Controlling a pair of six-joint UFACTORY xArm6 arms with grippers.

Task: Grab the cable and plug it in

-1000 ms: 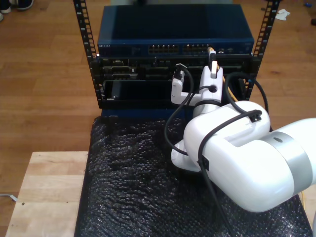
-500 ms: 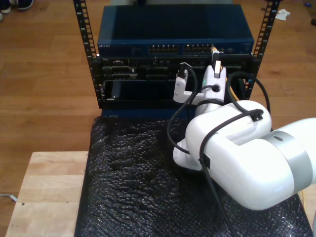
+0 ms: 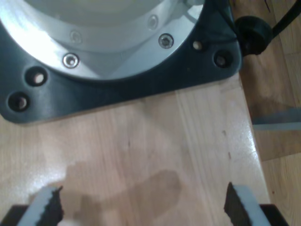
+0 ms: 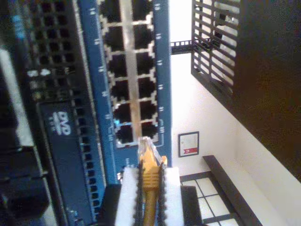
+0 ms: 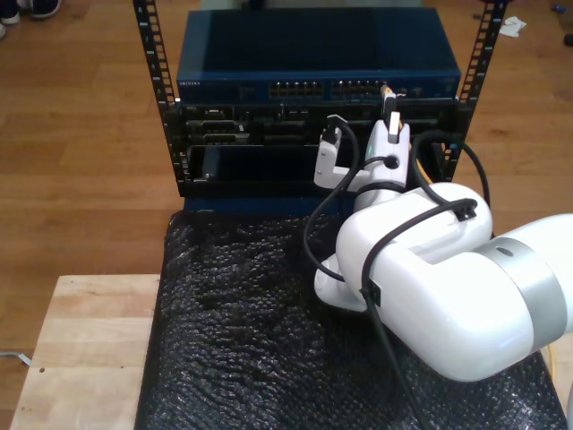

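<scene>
Cable [image 4: 149,188]: yellow-orange, clear-tipped plug

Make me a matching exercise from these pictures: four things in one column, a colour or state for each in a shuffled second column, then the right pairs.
Things:
1. cable
2. network switch
3. my first gripper
4. bubble-wrap mat

Colours or states:
A. jaws open above a bare wooden tabletop
B. black, spread in front of the rack
C. blue, with rows of ports on its front
D. yellow-orange, pinched in my second gripper with its clear plug just short of the ports

Pairs: 1-D, 2-C, 3-A, 4-B
</scene>
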